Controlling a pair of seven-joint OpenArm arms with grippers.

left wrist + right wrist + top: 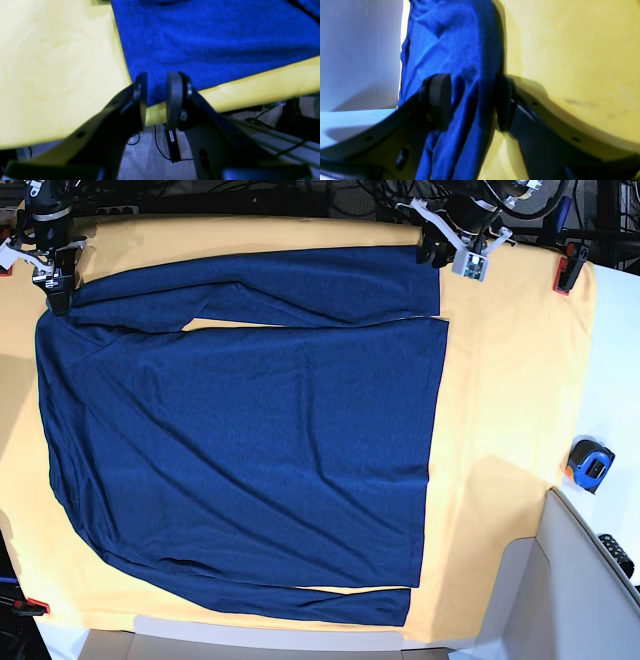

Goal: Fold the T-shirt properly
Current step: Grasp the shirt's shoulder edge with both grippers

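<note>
- The T-shirt (250, 450) lies spread flat on the yellow-orange cloth (510, 400) that covers the table, body across the middle, one long sleeve along the top edge of the base view and the other along the bottom.
- Left pincer (157, 86) sits at the table edge over a corner of the blue fabric (212, 42); its jaws stand a little apart with cloth showing in the gap — whether they actually pinch it I cannot tell.
- Right pincer (472, 102) has its jaws part open over a fold of the shirt (455, 50); the cloth shows in the gap, but it is not clamped on the T-shirt.
- Around the shirt: a blue-and-black tape measure (590, 464) beyond the cloth's edge at the right, red clamps at two corners (567, 268) (30, 607) and a pale board (570, 580) in the lower right corner.
- Below the table in the left wrist view, cables (160, 147) and a grey floor show, blurred.
- In the base view both arms are cut off by the top edge, and the pincer tips there are too small to read.
- Both wrist views are soft, and the shirt looks far brighter blue in them.
</note>
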